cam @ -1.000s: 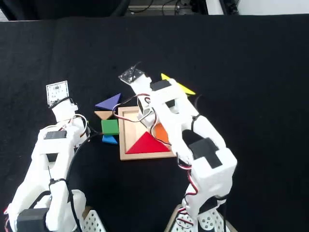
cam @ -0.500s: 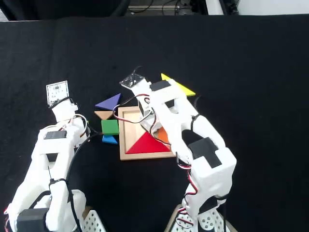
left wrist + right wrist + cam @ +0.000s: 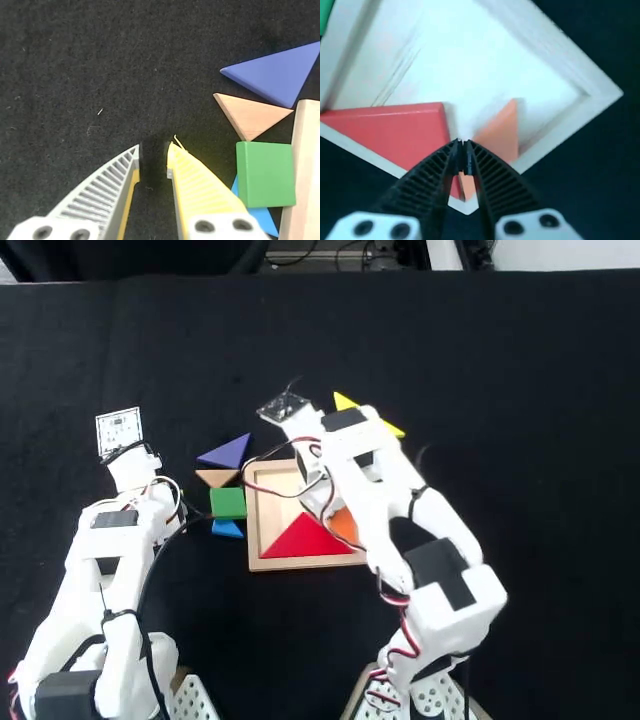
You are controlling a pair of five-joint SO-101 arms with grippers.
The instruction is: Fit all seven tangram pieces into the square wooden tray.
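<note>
Wood, so likely light, stiff and slick: the orange parallelogram [image 3: 495, 134] lies in the tray [image 3: 252, 530] at 4 o'clock. Your right gripper [image 3: 463, 145] is pinched closed, empty, above it; the left gripper [image 3: 154, 146] stands parted, empty. Push its edges.

Seven tangram pieces in all. Five are triangles: one red triangle [image 3: 303, 537], one light blue triangle [image 3: 345, 526], one blue-violet triangle [image 3: 228, 451], one tan triangle [image 3: 215, 477] and one yellow triangle [image 3: 348, 402]. There is also one green square [image 3: 228, 502] and one orange parallelogram. One square wooden tray [image 3: 300, 561] holds two of the seven; five lie outside it on the one black table [image 3: 520, 390]. Two white arms, the left arm [image 3: 110, 550] and the right arm [image 3: 400, 520], with one gripper each: the left gripper [image 3: 153, 147] and the right gripper [image 3: 462, 144]. Two small square boards, one left board [image 3: 119, 430] and one right board [image 3: 283, 407]
</note>
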